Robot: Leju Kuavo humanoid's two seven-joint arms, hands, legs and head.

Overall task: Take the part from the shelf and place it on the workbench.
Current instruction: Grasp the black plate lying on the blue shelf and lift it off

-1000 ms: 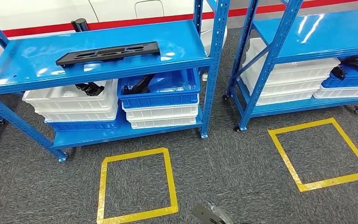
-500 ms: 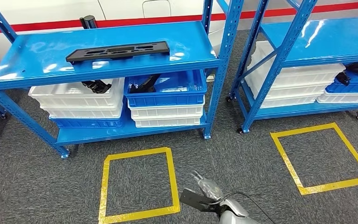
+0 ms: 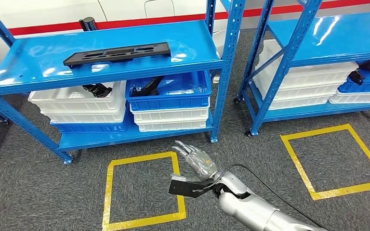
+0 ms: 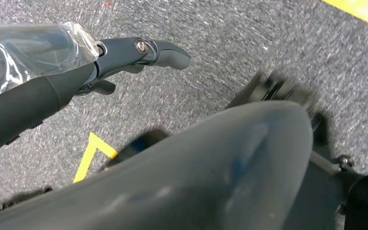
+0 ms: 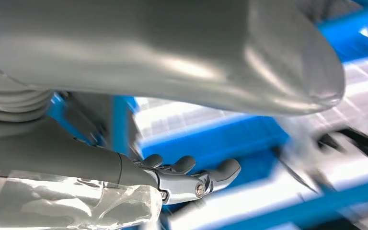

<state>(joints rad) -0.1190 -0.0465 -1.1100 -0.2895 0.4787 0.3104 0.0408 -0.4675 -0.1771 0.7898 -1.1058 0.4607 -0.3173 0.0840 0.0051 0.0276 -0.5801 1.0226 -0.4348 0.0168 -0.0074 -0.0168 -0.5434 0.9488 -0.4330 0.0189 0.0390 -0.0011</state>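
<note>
Part: long flat black part lying on the top deck of the left blue shelf, lengthwise along the deck, nearer its front edge than its back.
Right hand: right hand raised over the grey carpet in front of the shelf, fingers spread, holding nothing.
Left hand: left hand hanging over the carpet, fingers slightly curled, nothing in them; whether they are parted or together cannot be told.
Lower deck: white crates and a blue crate stacked.
Floor: yellow tape square just beside the right hand; a second yellow square before the right-hand shelf.
</note>
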